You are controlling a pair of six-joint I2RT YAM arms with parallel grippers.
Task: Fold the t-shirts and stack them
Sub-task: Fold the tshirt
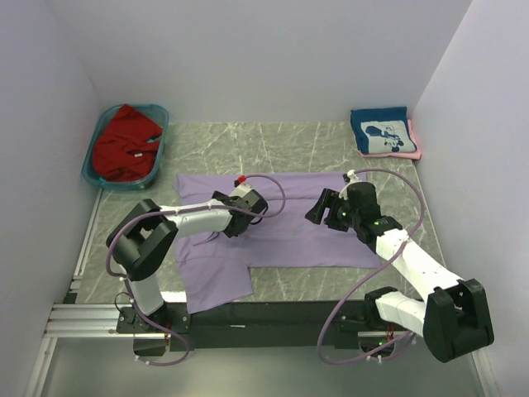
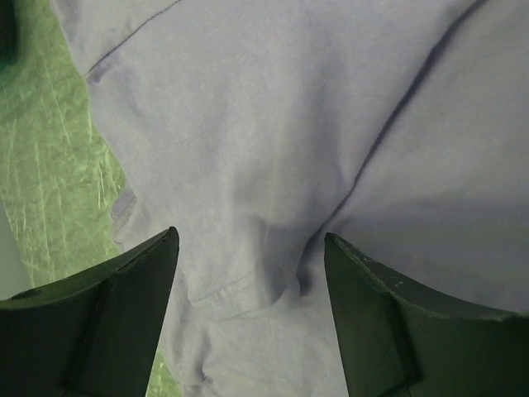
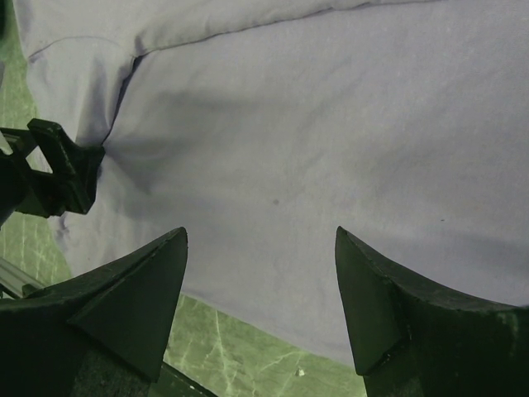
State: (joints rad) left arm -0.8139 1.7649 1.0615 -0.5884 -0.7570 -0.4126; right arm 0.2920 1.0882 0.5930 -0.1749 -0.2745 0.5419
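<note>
The lavender t-shirt (image 1: 289, 236) lies across the middle of the table, its far side folded over and one sleeve hanging over the near edge. My left gripper (image 1: 221, 229) is open and low over its left part, near the sleeve seam (image 2: 215, 289). My right gripper (image 1: 316, 211) is open and empty, hovering above the shirt's right half (image 3: 331, 149). The red t-shirt (image 1: 124, 142) lies bunched in the teal tub. The navy t-shirt with white graphic (image 1: 382, 132) lies folded on the pink one (image 1: 414, 141) at the back right.
The teal plastic tub (image 1: 97, 132) stands at the back left corner. White walls close in the table on three sides. The green marble tabletop (image 1: 273, 145) shows behind the shirt. A black rail (image 1: 273, 318) runs along the near edge.
</note>
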